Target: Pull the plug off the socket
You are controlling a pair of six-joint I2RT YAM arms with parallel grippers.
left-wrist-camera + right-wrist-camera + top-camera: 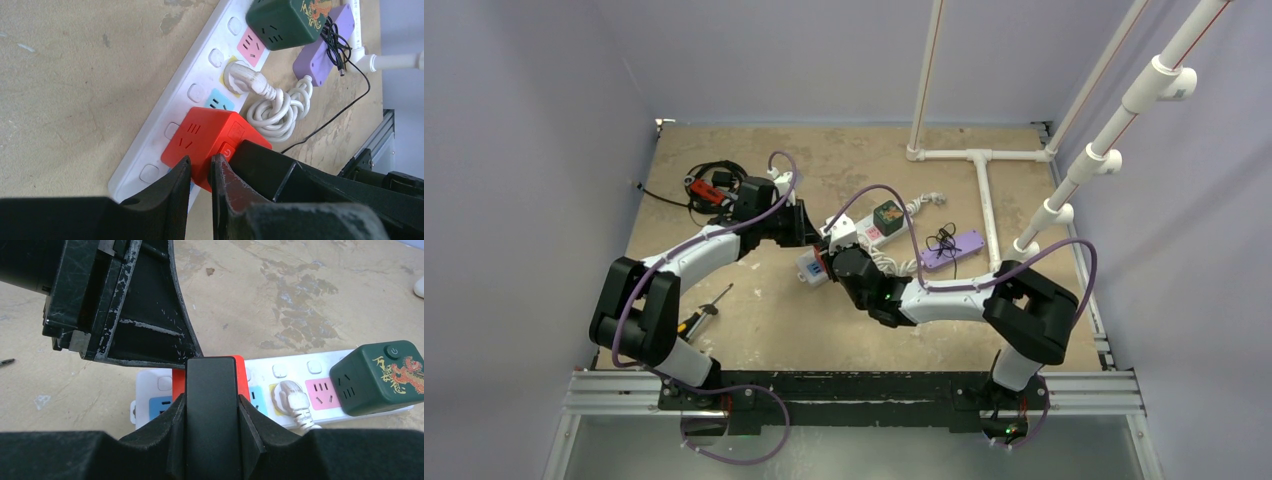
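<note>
The fingers of the left gripper (200, 167) stand almost together, a narrow slit between them, and a corner of the socket (200, 135), a red cube, shows through the slit; whether they pinch it or only lean on it cannot be told. The right gripper (211, 400) has its fingers flush against both flanks of the plug, a smooth black block (210, 385) that fills their gap. From above, both wrists crowd over the near end of the power strip and hide nearly all of the plug. The power strip lies slantwise in the middle of the table (874, 160), the socket standing on it near that end, a blue outlet (217, 102) just beside it, its pins out of sight. In the right wrist view the block leaves only thin red edges showing. The left arm (694, 255) folds at the elbow and reaches forward and right to the socket's far side; the right arm (964, 300) folds likewise and reaches left, meeting the plug from the near side.
</note>
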